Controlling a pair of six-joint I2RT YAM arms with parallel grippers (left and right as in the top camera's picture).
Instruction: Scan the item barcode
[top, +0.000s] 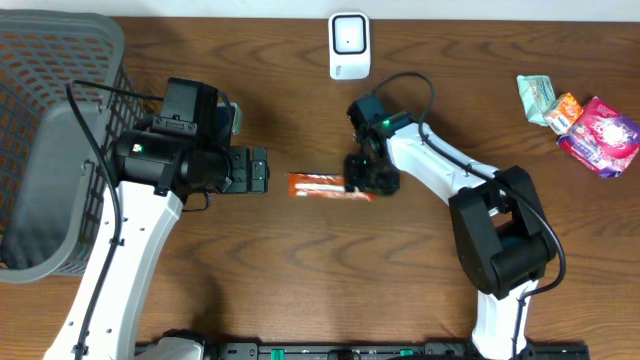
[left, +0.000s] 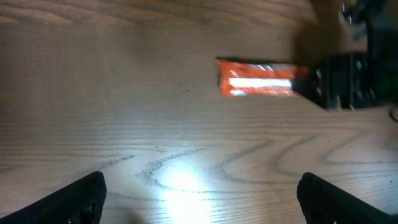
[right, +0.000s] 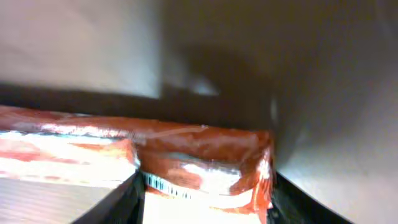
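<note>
Overhead, my right gripper (top: 368, 180) sits over one end of the orange snack bar (top: 325, 187), and the left gripper (top: 258, 170) hangs near its other end, not touching. Left wrist cam: those jaws are spread wide with nothing in them, bar out ahead of the fingertips. Right wrist cam: the wrapper's end sits between my fingers (right: 121, 202), but I can't tell if they're actually pinching it.

Overhead straight down; wrist views close on shared packet (top: 318, 186)
</note>
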